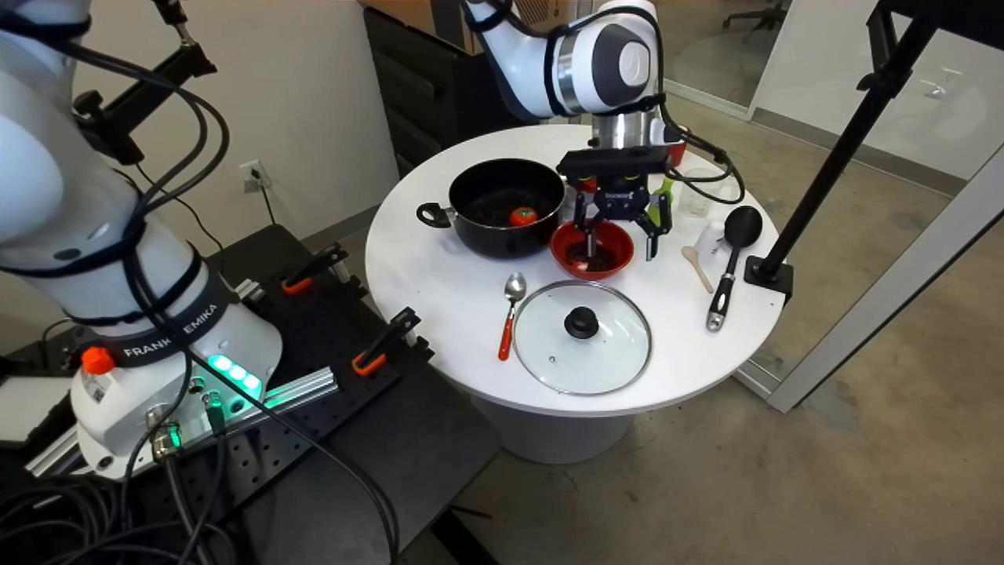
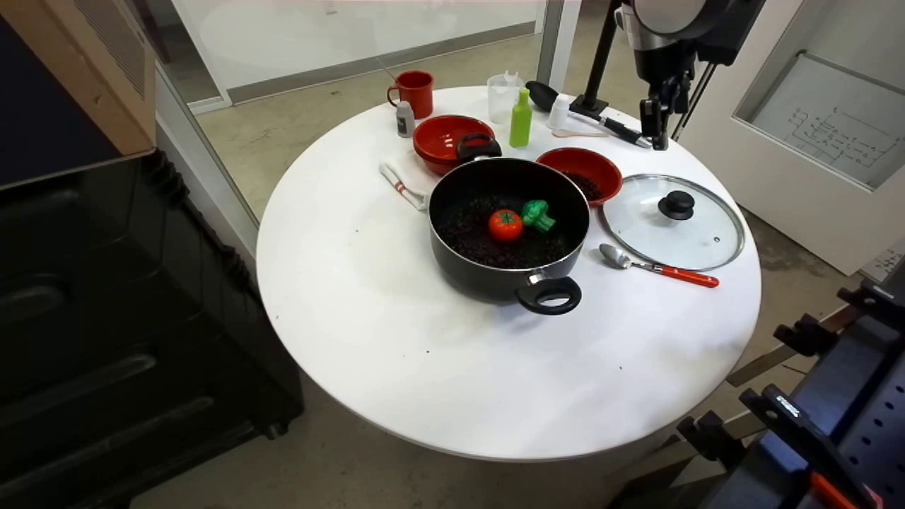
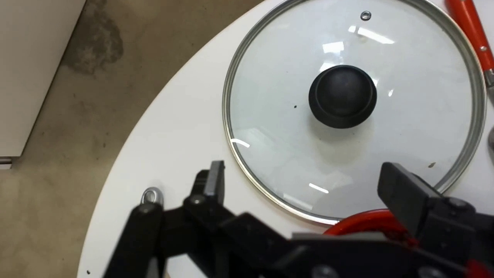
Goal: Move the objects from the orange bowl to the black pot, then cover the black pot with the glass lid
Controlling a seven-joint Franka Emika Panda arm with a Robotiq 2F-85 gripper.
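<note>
The black pot (image 1: 490, 245) stands on the white table; in an exterior view its wall (image 2: 481, 283) shows. Inside are a red tomato (image 2: 505, 225), a green broccoli (image 2: 539, 215) and small dark bits. The orange-red bowl (image 2: 576, 160) beside it holds more dark bits; it shows partly in the wrist view (image 3: 353, 222). The glass lid (image 1: 584, 365) with a black knob lies flat beside the bowl; it fills much of the wrist view (image 3: 270, 116). My gripper (image 1: 620, 249) is open and empty. In the wrist view its fingers (image 3: 303, 173) are spread, with the lid's knob ahead of them.
A red-handled spoon (image 1: 506, 333) lies beside the lid. A black serving spoon (image 1: 729, 267) and wooden spoon (image 1: 696, 271) lie near the pole stand (image 1: 816, 169). Stacked red bowls (image 2: 445, 134), a green bottle (image 2: 521, 120) and a red mug (image 2: 416, 94) stand behind the pot.
</note>
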